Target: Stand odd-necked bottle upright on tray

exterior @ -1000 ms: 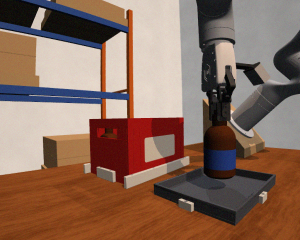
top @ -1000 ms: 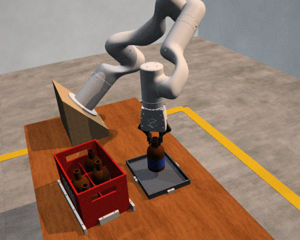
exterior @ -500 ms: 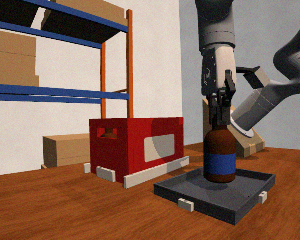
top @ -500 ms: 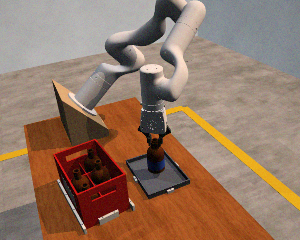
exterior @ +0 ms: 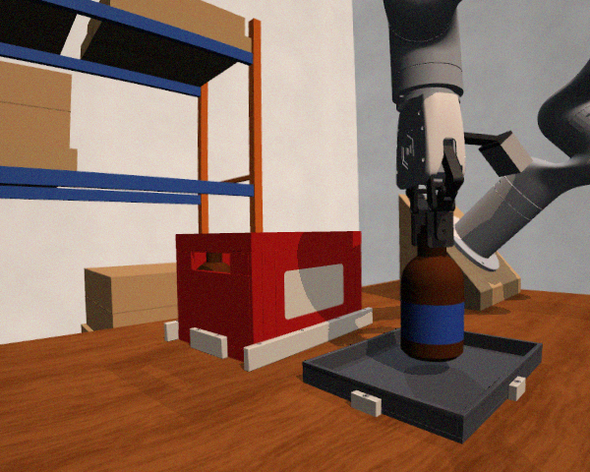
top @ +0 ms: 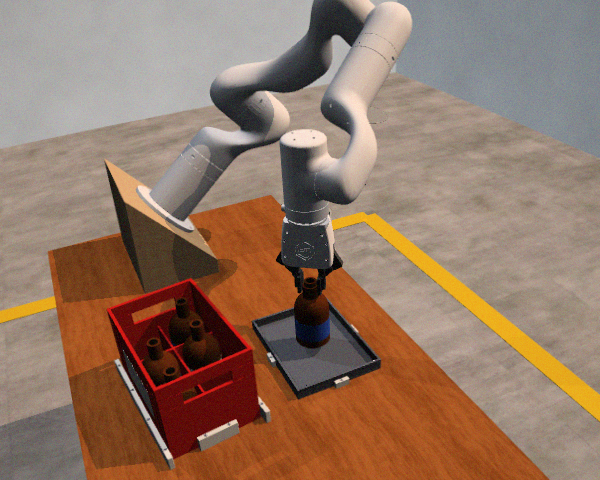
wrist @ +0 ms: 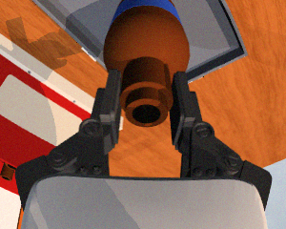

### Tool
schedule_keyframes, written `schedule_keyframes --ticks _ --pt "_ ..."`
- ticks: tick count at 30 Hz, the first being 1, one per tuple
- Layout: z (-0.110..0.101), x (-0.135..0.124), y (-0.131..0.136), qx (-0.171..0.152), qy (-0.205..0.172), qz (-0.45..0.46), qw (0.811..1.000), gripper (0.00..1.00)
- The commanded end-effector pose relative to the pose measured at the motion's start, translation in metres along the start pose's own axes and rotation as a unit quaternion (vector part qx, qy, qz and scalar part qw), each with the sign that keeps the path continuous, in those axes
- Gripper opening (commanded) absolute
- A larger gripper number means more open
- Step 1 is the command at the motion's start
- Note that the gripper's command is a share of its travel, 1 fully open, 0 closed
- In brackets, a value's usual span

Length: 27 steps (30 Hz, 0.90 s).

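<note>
A brown bottle with a blue label (top: 311, 320) (exterior: 432, 305) (wrist: 146, 38) is held upright over the dark grey tray (top: 341, 361) (exterior: 488, 385), its base just above the tray floor. My gripper (top: 309, 282) (exterior: 430, 231) (wrist: 146, 86) is shut on the bottle's neck from above. Several other brown bottles (top: 194, 341) stand in the red crate (top: 212, 408) (exterior: 244, 294) (wrist: 10, 134), left of the tray.
The arm's base sits on a tan wedge (top: 155, 248) (exterior: 494, 284) behind the crate. White blocks (top: 217, 434) (exterior: 208, 342) edge the crate and tray on the wooden table (top: 393, 439). Shelving with cardboard boxes (exterior: 133, 299) stands beyond the table.
</note>
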<state>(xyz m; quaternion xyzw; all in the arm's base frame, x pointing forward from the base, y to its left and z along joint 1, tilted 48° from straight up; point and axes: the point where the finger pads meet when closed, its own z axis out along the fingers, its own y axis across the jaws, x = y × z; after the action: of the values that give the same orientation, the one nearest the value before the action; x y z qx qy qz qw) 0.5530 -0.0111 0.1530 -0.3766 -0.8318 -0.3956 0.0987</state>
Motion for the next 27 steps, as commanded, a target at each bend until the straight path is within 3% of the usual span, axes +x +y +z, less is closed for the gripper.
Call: schedule_keyframes --ticks 1,27 --pt "-0.0008 -0.0005 0.0005 0.000 -0.001 0.000 1.000 0.00" --pt "0.0033 -0.0005 0.0005 0.000 -0.001 0.000 1.000 0.00"
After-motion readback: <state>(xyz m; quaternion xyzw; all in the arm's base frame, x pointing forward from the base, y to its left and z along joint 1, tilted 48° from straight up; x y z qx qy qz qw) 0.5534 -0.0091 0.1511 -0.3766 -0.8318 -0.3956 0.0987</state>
